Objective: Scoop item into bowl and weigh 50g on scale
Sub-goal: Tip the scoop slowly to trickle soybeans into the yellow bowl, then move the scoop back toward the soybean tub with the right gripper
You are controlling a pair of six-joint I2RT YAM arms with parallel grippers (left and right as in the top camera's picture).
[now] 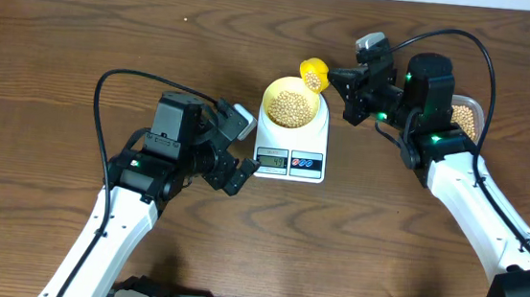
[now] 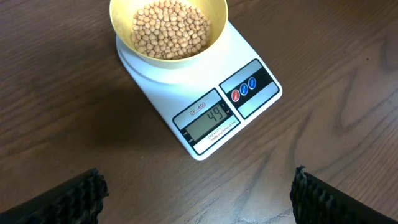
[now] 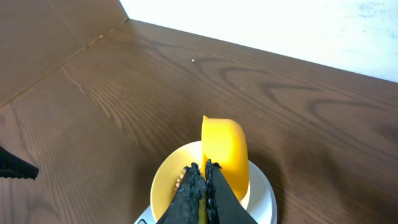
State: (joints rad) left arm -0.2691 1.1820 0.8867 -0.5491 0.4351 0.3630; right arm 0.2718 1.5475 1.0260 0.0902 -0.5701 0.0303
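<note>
Brown wood-grain table carries the scale toward the middle of its far edge, and the bowl sits on the scale's platform, well filled with beans. The display reads 49, so I judge the scooping nearly done, with only a few more beans needed. The right gripper is pinched tight on the handle of the yellow scoop, which is tipped over the bowl's far rim, while the left gripper hovers just beside the scale's near left corner, fingers spread wide and holding nothing.

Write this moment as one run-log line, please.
left gripper open near scale | right gripper shut on scoop at bowl rim | beans in bowl on scale | display 49
</note>
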